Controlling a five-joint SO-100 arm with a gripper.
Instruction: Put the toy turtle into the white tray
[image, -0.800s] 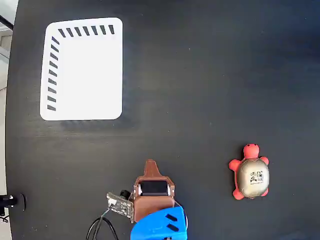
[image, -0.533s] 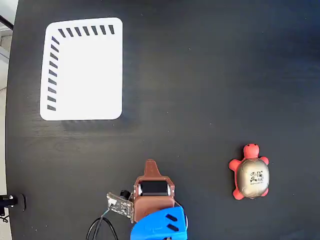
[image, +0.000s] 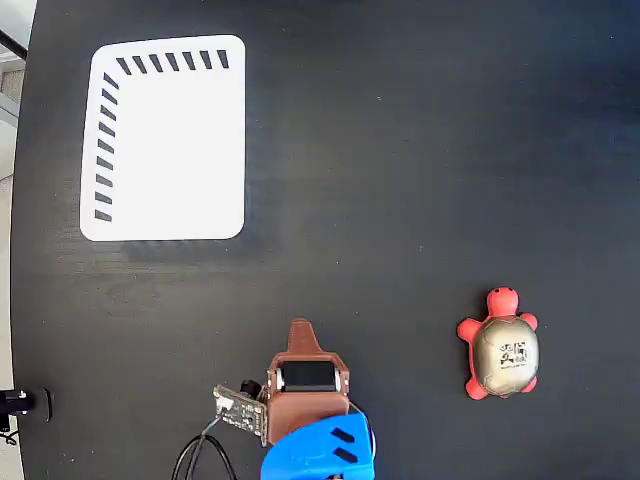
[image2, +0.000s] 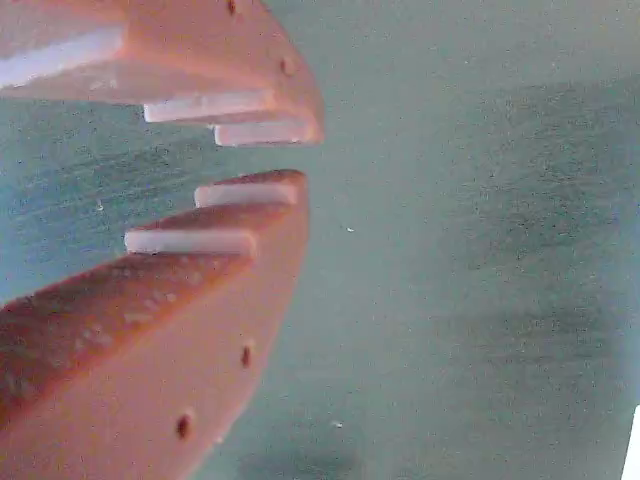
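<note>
Not begun: toy turtle (image: 502, 344) near tabletop's (image: 400, 150) lower right edge, white tray (image: 165, 140) upper left corner bare, end effector (image2: 265, 158) nearly pressed together, empty.

The bench (image: 400, 150) is matte black with a faint grain. On it, in the fixed view, a white tray (image: 170, 145) lies flat at upper left — dark slanted stripes run along its top and left edges. A turtle (image: 501, 347) sits at lower right, well apart from the tray, head pointing up the picture — a square code sticker on its gold shell.
</note>
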